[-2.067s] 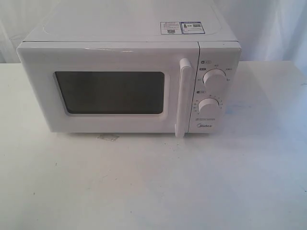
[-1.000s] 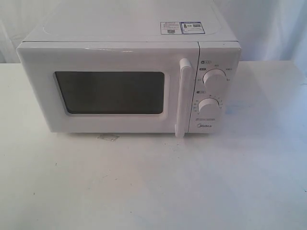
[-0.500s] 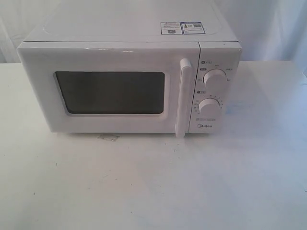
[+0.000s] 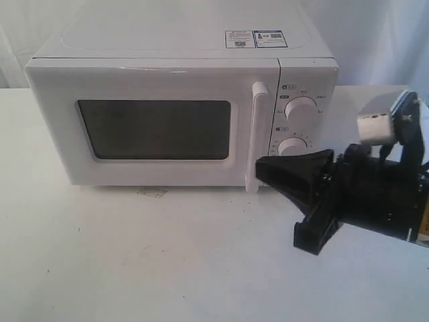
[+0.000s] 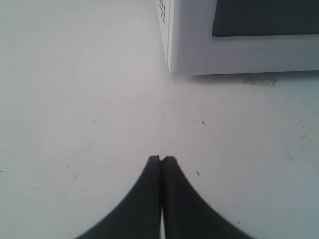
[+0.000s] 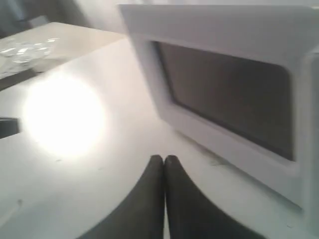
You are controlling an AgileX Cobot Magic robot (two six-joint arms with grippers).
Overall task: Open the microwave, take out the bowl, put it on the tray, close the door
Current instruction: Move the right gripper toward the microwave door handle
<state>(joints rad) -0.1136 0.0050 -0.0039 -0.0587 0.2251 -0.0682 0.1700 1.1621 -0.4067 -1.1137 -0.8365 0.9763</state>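
The white microwave (image 4: 154,40) stands at the back of the table with its door (image 4: 60,121) closed, dark window (image 4: 157,129) facing front. The tall bar handle (image 4: 258,127) sits next to two round dials (image 4: 299,109). My right gripper (image 4: 259,169) is shut and empty, with its tips close to the handle's lower end; the arm covers part of the lower dial. The right wrist view shows the right gripper (image 6: 164,158) shut before the door window (image 6: 224,99). My left gripper (image 5: 161,158) is shut over bare table near the microwave's corner (image 5: 189,45). The bowl is hidden.
The white table (image 4: 167,255) stretches in front of the microwave. A small patch of tape (image 4: 151,192) lies under the door's front edge. A clear glassy object (image 6: 22,50) sits far off in the right wrist view. Pale curtains hang behind.
My right arm has come into the exterior view from the right, its shut gripper reaching toward the bottom of the handle. The microwave has not moved.
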